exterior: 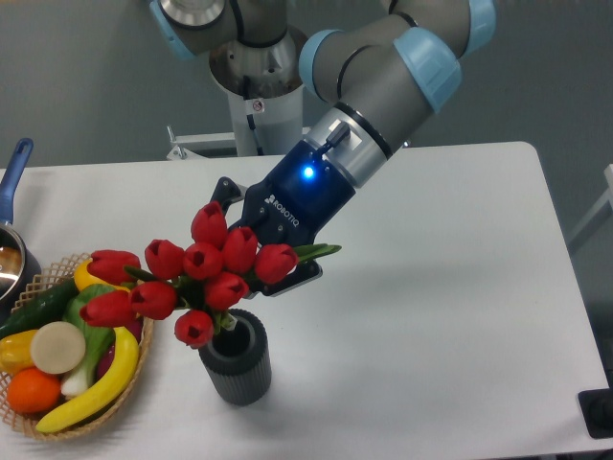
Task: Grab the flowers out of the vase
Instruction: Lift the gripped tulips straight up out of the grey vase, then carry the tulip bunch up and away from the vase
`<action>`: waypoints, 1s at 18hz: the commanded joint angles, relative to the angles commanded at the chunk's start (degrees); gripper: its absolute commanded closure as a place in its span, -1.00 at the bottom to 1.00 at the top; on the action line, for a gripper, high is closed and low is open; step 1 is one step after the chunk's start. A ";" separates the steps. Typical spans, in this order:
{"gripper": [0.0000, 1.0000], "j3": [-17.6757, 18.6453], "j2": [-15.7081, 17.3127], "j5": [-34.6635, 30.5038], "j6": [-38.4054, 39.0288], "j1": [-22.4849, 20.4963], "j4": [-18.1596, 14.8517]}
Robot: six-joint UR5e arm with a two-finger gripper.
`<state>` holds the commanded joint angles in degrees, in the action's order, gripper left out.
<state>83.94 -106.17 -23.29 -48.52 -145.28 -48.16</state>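
The flowers, a bunch of red tulip buds with green leaves, hang tilted to the left above the vase. My gripper is shut on the bunch behind the buds, coming in from the upper right. The vase is a small dark grey ribbed cylinder standing upright near the table's front edge. The lowest bud hangs just over its rim, and the stems are hidden behind the buds, so I cannot tell whether they have left the vase.
A wicker basket of fruit and vegetables sits at the front left, its produce just under the leftmost buds. A blue-handled pot is at the left edge. The arm's base stands behind the table.
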 joint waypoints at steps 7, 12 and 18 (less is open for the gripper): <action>0.11 0.00 1.76 -0.17 1.67 -8.77 0.00; 0.11 0.35 2.11 -0.26 1.41 -18.00 0.00; 0.11 0.35 1.93 -0.18 -1.75 -26.62 0.18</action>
<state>84.29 -104.24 -23.47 -50.27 -171.90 -47.99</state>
